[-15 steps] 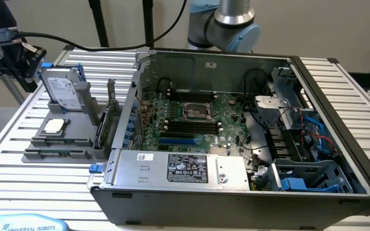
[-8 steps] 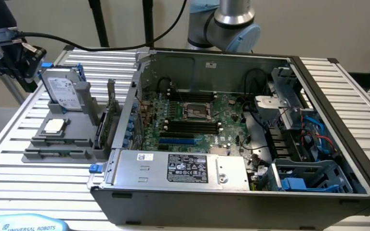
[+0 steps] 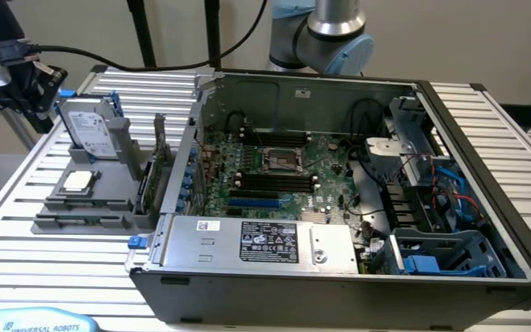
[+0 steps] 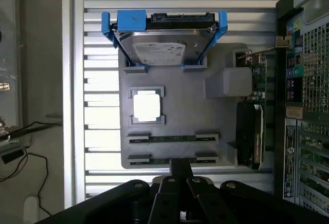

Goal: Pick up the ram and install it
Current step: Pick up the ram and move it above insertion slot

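Parts stand slotted in a grey holder (image 3: 63, 225) on the tabletop (image 3: 25, 270) beside the open computer case (image 3: 339, 290), I reckon so each can be gripped from above. Through the wrist camera I see my fingers (image 4: 176, 168) pressed together, empty, just by the ram (image 4: 172, 138), two sticks on edge in the holder with a processor (image 4: 146, 106) and hard drive (image 4: 162, 49).

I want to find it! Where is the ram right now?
The ram sits in the gray holder beside the silver processor chip, at the exterior view's left of the open computer case.
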Controlling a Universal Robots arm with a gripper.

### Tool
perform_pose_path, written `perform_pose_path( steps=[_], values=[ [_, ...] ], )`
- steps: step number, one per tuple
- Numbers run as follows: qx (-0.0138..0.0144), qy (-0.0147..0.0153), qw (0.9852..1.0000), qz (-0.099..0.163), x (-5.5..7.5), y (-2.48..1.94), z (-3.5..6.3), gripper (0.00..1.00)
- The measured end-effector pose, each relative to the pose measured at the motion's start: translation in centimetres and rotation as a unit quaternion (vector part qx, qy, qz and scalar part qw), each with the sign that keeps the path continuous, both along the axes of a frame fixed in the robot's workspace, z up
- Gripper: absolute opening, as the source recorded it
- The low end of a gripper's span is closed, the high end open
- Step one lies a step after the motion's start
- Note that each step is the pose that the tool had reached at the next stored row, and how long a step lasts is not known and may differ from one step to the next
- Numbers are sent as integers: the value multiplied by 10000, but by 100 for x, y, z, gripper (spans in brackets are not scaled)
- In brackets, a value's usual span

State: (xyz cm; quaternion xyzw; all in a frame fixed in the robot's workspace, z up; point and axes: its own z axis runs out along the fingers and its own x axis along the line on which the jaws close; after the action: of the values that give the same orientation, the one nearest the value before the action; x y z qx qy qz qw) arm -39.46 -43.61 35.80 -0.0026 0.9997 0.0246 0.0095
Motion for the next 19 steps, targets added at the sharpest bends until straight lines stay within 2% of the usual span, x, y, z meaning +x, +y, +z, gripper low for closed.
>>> perform_pose_path(
  steps=[5, 10, 14, 19],
  values=[
    [1, 32, 9989, 457, 0, 0, -23, 11],
    [1, 77, 9958, 911, 0, 0, -44, 11],
    [-1, 113, 9919, 1269, 0, 0, -60, 11],
    [-11, 138, 9850, 1721, 0, 0, -79, 11]
  ],
)
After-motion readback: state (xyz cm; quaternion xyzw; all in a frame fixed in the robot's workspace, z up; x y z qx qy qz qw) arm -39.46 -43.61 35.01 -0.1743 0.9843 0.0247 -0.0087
